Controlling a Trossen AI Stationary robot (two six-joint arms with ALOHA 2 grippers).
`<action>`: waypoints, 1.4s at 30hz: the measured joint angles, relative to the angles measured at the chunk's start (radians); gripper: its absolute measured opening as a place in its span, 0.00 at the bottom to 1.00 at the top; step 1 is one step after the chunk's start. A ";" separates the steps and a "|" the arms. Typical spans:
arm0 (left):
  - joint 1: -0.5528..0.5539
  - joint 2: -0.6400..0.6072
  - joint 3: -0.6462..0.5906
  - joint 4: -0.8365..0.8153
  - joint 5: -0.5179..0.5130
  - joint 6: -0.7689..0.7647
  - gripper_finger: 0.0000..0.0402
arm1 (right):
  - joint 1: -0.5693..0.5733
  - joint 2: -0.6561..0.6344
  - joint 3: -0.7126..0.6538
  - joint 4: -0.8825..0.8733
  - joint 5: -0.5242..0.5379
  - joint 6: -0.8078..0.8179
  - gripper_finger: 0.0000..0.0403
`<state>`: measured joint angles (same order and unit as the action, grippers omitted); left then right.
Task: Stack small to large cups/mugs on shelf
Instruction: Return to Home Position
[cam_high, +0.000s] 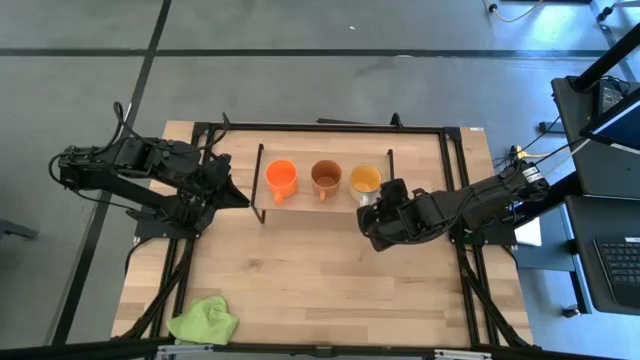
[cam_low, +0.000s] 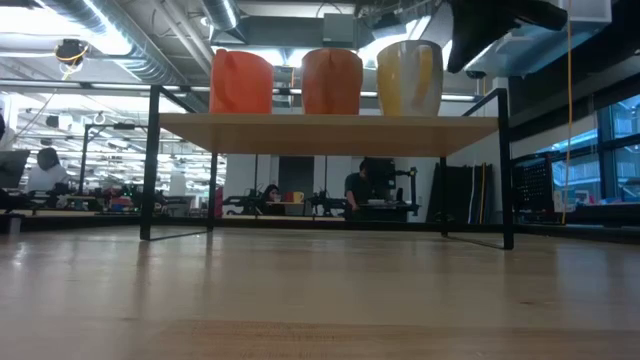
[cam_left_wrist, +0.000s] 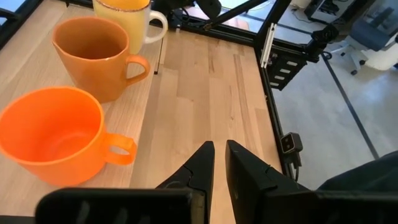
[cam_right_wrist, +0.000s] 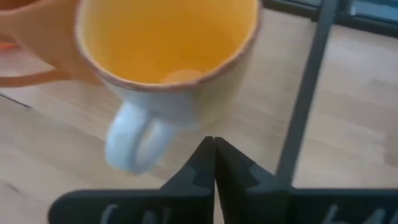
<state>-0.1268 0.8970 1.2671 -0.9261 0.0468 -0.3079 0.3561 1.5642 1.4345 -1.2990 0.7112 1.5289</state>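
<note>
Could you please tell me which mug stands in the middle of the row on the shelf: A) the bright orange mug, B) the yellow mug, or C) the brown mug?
C: from above, the brown mug stands on the shelf between the bright orange mug and the yellow mug.

Robotics lab: ceiling ducts (cam_low: 118, 30), equipment benches (cam_low: 300, 206)

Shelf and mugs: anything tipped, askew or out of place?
Nothing stands out: the orange mug, brown mug and yellow mug stand upright in one row on the shelf.
</note>
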 joint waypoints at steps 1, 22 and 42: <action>0.000 0.000 0.000 0.000 0.000 -0.001 0.09 | 0.000 0.000 0.000 -0.014 -0.001 0.006 0.02; 0.000 0.002 0.000 0.041 0.000 -0.004 0.09 | 0.003 -0.090 0.372 -0.165 0.131 -0.312 0.09; -0.006 -0.078 0.001 0.398 0.129 -0.125 0.09 | 0.042 -0.090 0.920 0.128 -0.239 -0.954 0.09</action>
<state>-0.1328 0.8194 1.2678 -0.5277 0.1760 -0.4332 0.3985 1.4737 2.3550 -1.1710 0.4727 0.5754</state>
